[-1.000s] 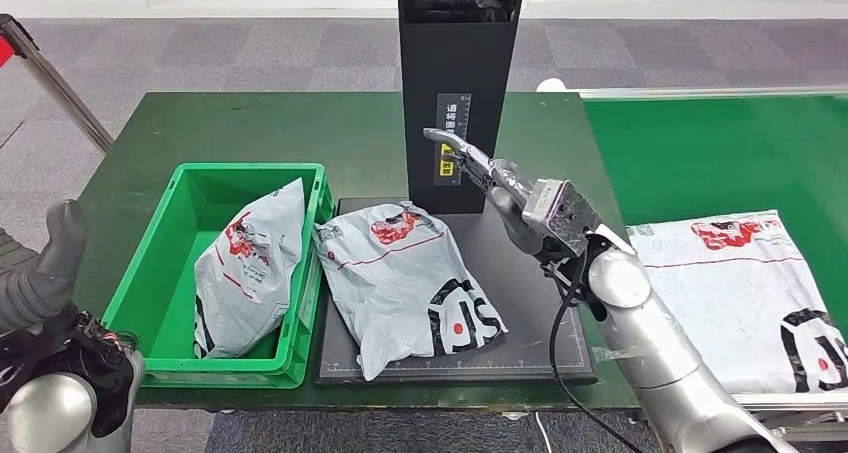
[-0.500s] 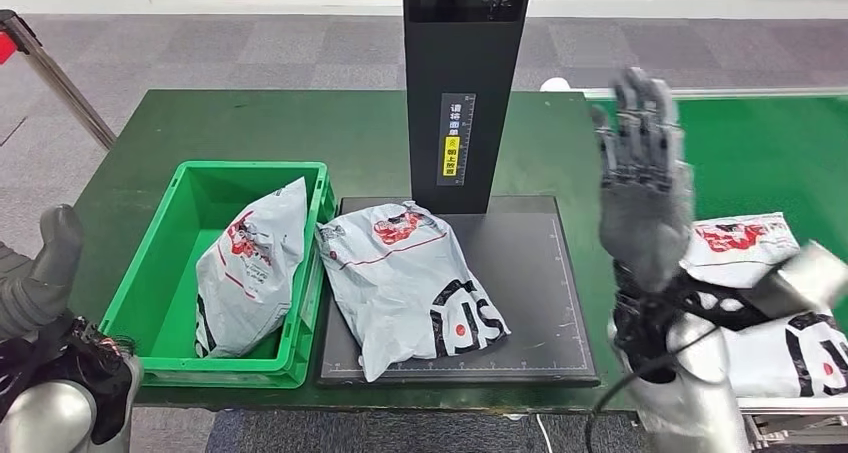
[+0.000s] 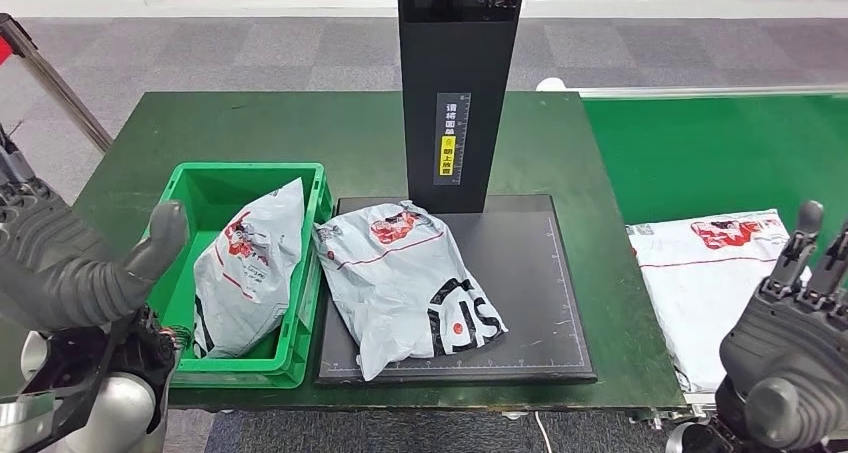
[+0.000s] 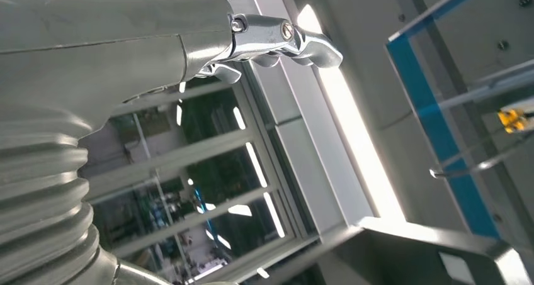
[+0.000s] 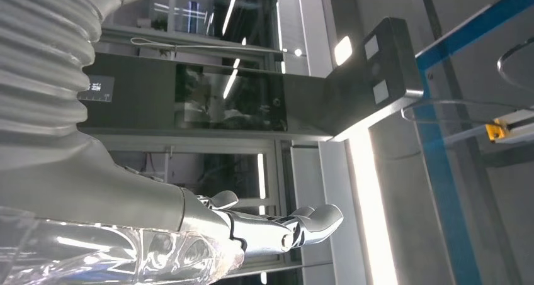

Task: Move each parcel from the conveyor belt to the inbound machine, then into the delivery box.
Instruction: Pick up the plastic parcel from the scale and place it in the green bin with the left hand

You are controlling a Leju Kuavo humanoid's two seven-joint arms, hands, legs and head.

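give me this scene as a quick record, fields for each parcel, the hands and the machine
parcel in box: grey-white bag leaning upright inside the green delivery box
parcel on machine: bag lying flat on the black platform, one corner reaching past the platform's edge toward the box
parcel on belt: bag flat on the green conveyor belt
inbound machine: black column rising from the back of the platform
left hand: raised near the box, holding nothing
right hand: raised in front of the belt parcel, holding nothing

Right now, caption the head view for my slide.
One parcel on the inbound machine, one in the green box, both hands empty.
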